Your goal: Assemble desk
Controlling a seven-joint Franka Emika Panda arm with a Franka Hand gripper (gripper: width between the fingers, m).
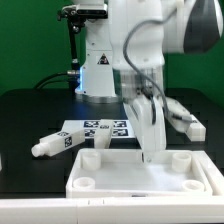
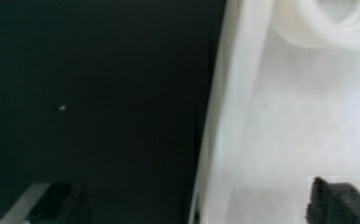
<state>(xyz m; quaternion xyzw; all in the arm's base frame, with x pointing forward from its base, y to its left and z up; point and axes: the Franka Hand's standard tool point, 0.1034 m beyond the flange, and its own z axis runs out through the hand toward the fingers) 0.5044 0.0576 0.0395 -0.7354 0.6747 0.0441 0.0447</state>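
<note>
The white desk tabletop (image 1: 140, 176) lies rim-up at the front of the black table, with round sockets in its corners. My gripper (image 1: 149, 153) hangs straight down over its back rim, near the middle. In the wrist view the tabletop (image 2: 292, 120) fills one side, and a round socket (image 2: 337, 30) shows at the frame's corner. The gripper (image 2: 198, 205) is open, its two dark fingertips (image 2: 342, 200) wide apart on either side of the tabletop's edge, holding nothing. One white leg (image 1: 58, 144) lies at the exterior view's left. Another leg (image 1: 186, 122) lies at the right.
The marker board (image 1: 100, 128) lies flat behind the tabletop. The robot's white base (image 1: 100, 65) stands at the back. The arm hides part of the area behind the tabletop. Black table surface (image 2: 106, 100) shows beside the tabletop's edge.
</note>
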